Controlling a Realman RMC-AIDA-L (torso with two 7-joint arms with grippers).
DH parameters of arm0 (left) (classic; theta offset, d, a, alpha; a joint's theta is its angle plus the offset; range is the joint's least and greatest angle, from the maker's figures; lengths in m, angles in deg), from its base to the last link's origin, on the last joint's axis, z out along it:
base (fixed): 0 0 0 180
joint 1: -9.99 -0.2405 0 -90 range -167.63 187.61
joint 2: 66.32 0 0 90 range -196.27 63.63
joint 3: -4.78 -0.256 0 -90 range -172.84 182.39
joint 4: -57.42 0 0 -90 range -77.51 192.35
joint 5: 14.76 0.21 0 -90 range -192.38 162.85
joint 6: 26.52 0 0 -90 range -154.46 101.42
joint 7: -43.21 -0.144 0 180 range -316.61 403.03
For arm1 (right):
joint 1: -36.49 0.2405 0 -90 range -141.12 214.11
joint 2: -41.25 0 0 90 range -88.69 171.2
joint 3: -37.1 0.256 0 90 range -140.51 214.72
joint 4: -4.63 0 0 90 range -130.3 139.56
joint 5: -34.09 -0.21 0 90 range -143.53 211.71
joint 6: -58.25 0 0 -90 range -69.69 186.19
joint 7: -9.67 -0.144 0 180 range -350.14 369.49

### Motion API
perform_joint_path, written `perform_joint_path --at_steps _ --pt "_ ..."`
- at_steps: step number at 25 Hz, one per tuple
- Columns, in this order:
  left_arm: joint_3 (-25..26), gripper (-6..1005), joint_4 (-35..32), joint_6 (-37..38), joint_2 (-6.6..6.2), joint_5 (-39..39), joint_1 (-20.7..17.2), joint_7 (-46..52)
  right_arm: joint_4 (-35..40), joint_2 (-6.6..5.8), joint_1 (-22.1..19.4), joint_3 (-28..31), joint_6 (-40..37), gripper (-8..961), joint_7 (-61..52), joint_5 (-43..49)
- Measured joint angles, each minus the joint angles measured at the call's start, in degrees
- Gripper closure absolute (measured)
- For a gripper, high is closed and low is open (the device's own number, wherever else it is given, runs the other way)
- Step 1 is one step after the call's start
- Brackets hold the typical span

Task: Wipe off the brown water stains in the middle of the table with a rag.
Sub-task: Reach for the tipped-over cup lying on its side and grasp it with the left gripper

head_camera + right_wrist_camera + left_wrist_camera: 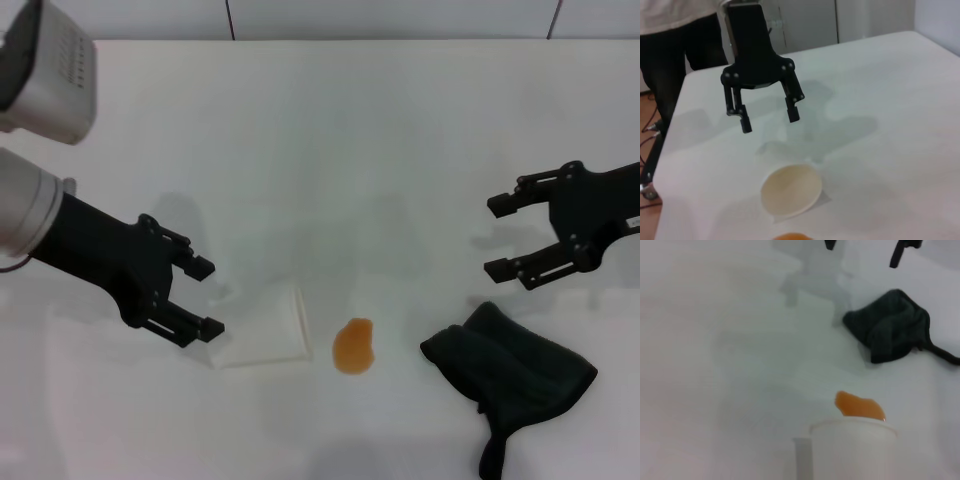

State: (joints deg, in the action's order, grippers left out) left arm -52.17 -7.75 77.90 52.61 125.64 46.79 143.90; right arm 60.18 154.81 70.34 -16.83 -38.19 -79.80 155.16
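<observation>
We see the white bench (400, 130) from above, with one small orange-brown stain (353, 346) lying near its front edge, roughly midway between our two arms. Just beside the stain, on our left, a white paper cup (262, 328) lies tipped on its side, its open mouth turned toward the stain; cup and stain look close but apart. On the other side of the stain, well clear of it, the dark charcoal rag (510, 372) sits bunched on the bench with a narrow strip trailing toward the front edge.

Our left gripper (205, 297) hangs just beside the base end of the cup with its fingers spread and nothing between them; whether a fingertip touches the cup we cannot tell. From the right wrist view the same left gripper (769, 116) shows above the bench, just behind the cup's (791, 190) base end, jaws apart.

Our right gripper (497, 237) hovers above the bench, behind the rag and apart from it, its fingers also spread wide and empty. The left wrist view shows the rag (890, 326) lying beyond the stain (859, 405) and the cup's rim (852, 427)
</observation>
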Motion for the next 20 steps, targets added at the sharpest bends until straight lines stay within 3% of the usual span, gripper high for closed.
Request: perform_joint_path --at_steps 20 --pt "-13.78 217 5.6 -11.05 0.34 0.41 2.21 3.82 -0.01 0.91 0.76 -1.81 0.73 111 0.1 0.16"
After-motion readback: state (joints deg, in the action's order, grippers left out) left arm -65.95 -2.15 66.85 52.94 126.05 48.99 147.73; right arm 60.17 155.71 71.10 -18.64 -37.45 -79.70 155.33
